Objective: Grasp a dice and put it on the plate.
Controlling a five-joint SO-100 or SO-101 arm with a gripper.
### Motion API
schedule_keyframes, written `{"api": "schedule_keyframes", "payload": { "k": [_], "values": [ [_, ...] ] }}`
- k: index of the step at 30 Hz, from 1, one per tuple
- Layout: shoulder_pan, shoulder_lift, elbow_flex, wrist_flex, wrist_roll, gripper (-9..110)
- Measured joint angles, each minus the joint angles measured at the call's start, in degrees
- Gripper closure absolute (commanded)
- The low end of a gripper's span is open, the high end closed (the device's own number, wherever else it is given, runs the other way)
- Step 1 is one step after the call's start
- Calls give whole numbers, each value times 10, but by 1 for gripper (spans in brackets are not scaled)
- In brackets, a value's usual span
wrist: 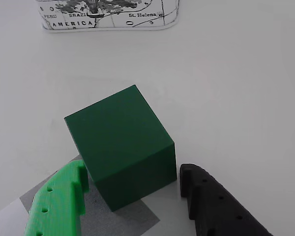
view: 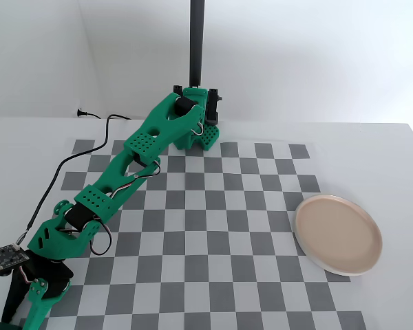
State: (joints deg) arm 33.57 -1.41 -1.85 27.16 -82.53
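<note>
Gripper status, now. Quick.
Gripper: open, one finger on each side of the dark green dice, not yet closed on it; nothing held.

A map-printed mat (wrist: 108, 14) at the wrist view's upper edge reads "PERU", "BRAZIL", "AMERICA" and "St. Helena".

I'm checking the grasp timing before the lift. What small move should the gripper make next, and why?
Probably close the fingers. In the wrist view the dice sits between the open gripper, green finger at one side and black finger at the other, with small gaps, so nothing grips it yet. The plate in the fixed view stands empty, far off.
</note>
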Motion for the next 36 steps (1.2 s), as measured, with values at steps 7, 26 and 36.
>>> {"api": "schedule_keyframes", "payload": {
  "k": [7,26,36],
  "values": [
    [0,0,0,0,0,88],
    [-4,0,0,0,0,90],
    [-4,0,0,0,0,92]
  ]
}}
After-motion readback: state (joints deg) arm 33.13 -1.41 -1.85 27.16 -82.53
